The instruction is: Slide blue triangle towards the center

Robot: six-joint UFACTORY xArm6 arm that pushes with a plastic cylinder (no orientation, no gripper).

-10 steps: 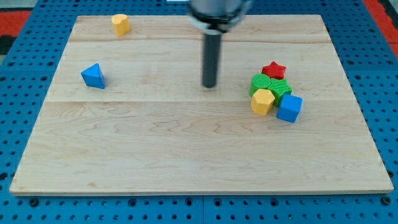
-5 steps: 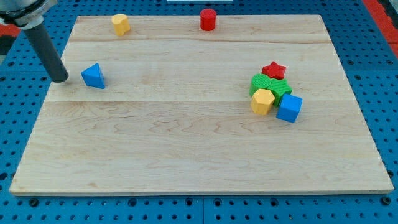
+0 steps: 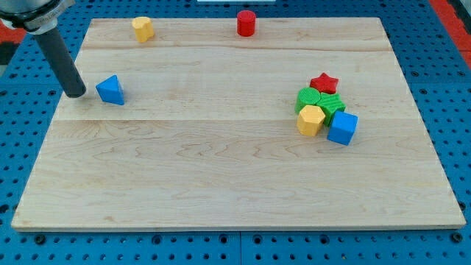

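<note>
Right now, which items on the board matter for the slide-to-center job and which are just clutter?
In play:
- blue triangle, near the view's left edge of the wooden board
- my tip, just to its left, small gap

Clutter:
- yellow block, top left
- red cylinder, top
- right-side cluster: red star, green blocks, yellow hexagon, blue cube

Bright, even light is falling from above across the whole frame, so the wooden board is showing its grain clearly with no strong glare. The blocks at centre right and upper left are casting only short, soft shadows (close against their bases), and edges are staying crisp. At the upper left the rod's upper part is blurring slightly where the frame is cropping it.
</note>
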